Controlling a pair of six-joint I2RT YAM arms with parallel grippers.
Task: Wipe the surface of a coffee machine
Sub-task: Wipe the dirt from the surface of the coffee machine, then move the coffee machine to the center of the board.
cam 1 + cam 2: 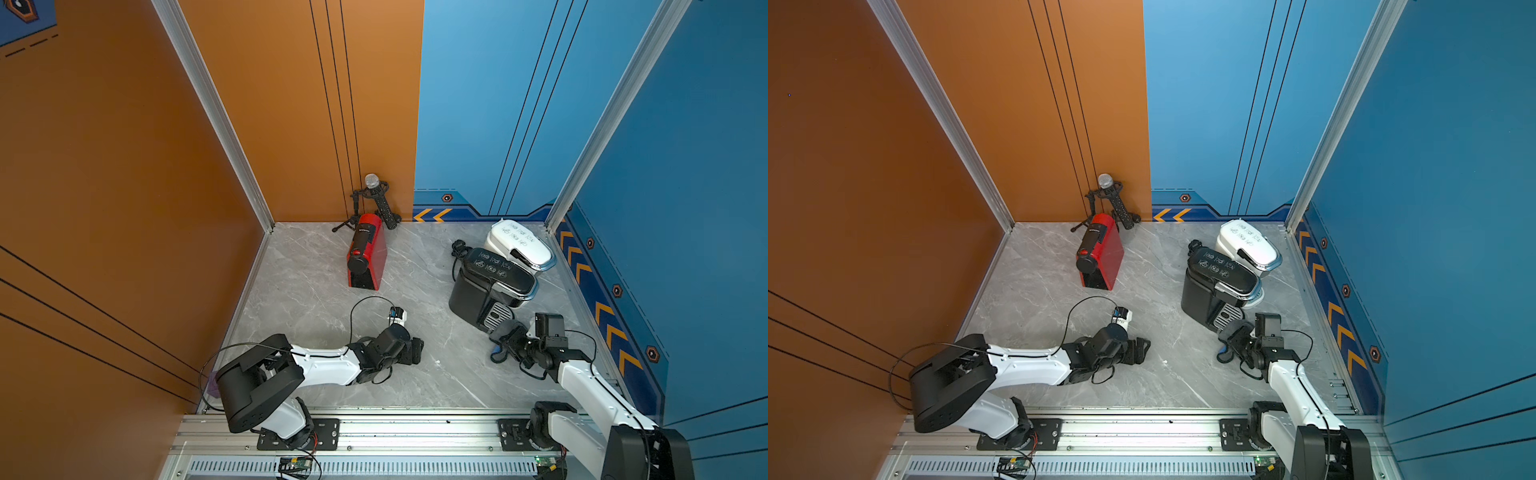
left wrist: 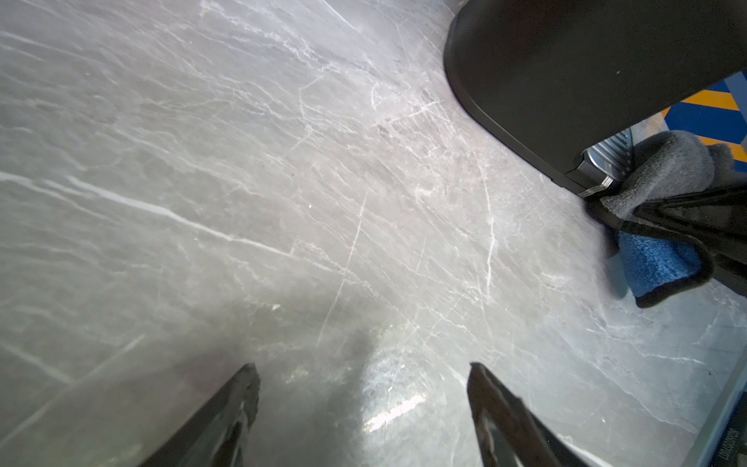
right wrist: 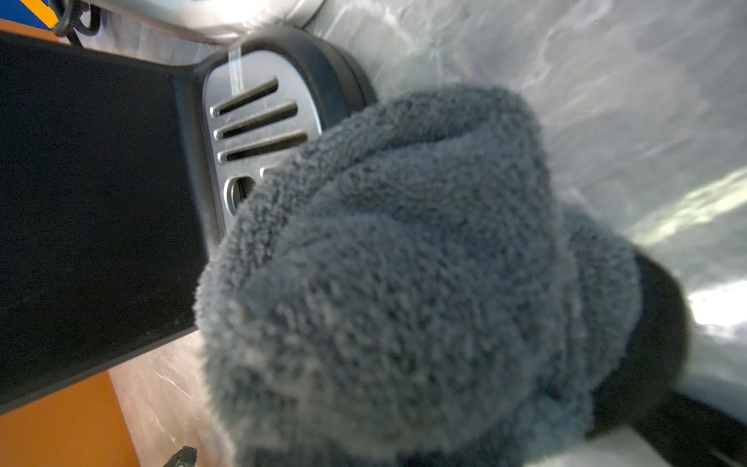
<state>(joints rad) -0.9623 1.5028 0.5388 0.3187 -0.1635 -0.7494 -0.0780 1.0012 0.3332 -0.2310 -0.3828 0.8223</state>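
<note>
Right gripper point(image 1: 505, 340) jaws clenched on grey-blue microfibre cloth point(image 3: 404, 283), at drip tray point(image 3: 258, 121) of black coffee machine point(image 1: 478, 291), bench point(image 1: 316, 291) right side. Left gripper point(image 2: 364, 368) jaws released, empty. Red coffee machine point(image 1: 368, 253) label unreadable; black one's panel shows icons only.

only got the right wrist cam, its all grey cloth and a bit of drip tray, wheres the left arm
observer: The left gripper hangs over the tabletop, apart from the black coffee machine. Its fingers are open and hold nothing.
operator: any other machines on there
observer: Yes. A white coffee machine stands right behind the black one, and a red coffee machine stands near the back wall.
operator: is the cloth grey all over
observer: No. The cloth has a blue side, which shows in the left wrist view.
</note>
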